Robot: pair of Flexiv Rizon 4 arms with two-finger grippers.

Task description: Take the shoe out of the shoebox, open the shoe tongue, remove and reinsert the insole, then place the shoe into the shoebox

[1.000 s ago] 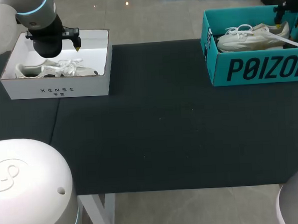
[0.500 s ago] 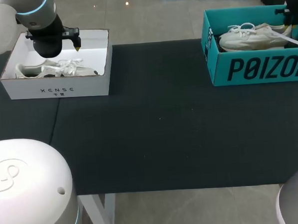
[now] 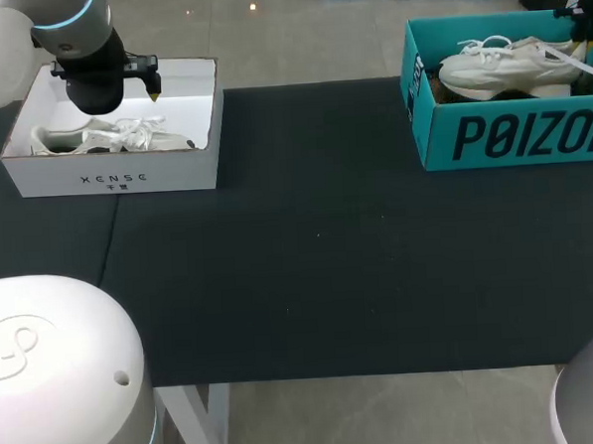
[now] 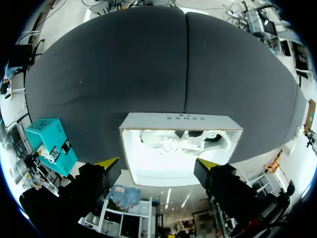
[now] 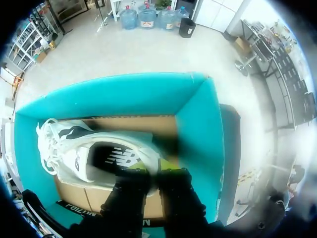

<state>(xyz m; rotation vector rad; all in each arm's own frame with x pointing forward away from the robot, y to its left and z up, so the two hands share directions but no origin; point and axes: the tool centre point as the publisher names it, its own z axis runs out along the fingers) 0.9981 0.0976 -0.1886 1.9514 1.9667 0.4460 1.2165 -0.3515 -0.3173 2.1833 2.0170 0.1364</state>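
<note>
A white shoe (image 3: 507,67) hangs partly raised inside the teal shoebox (image 3: 511,136) at the far right of the table. My right gripper (image 5: 150,167) is shut on the shoe's heel collar, with the shoe (image 5: 94,151) stretching ahead of the fingers toward the laces, over the teal shoebox (image 5: 200,124). At the far left a white shoebox (image 3: 115,177) holds another white shoe (image 3: 113,139). Above that white shoebox (image 4: 181,120) my left gripper (image 4: 158,163) hovers open with nothing between its fingers, and its shoe (image 4: 181,141) lies ahead of it.
A black mat (image 3: 317,241) covers the table between the two boxes. The table's front edge (image 3: 364,376) runs across the near side.
My right gripper has closed on the shoe's heel and lifted it, so the shoe now sits higher in the teal box. The left arm has not moved.
</note>
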